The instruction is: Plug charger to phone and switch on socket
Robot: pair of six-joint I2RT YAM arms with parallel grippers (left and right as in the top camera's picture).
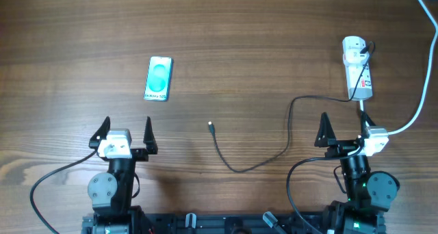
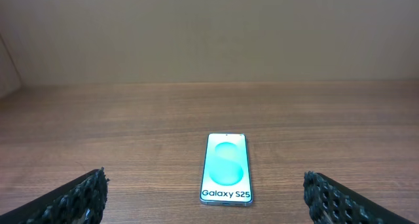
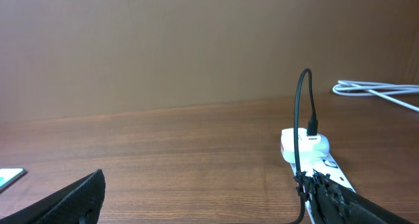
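Over on the left half of the wooden table, the phone is laid flat with its screen up and lit cyan. "Galaxy S25" can be read on it in the left wrist view. It's parked a bit beyond the left gripper, slightly to the right, and nothing is touching it. That gripper is spread wide with nothing held. Its fingers are seen at the bottom corners of the wrist view, with the phone framed between them.

At the far right, the socket is laid lengthwise, pointing away from the robot. Its white lead is swung out to the right and run off toward the far right corner. The charger is already hooked up at the socket's far end, where its black plug is seen standing upright in the right wrist view. The thin black cable is then run left past the right gripper and looped down toward the near edge. It's curled back up so that the connector tip is lying loose mid-table, well apart from the phone.

The right gripper is also spread wide and empty, parked just on the near side of the socket. Whether the cable touches it can't be told, and the switch position can't be made out either.
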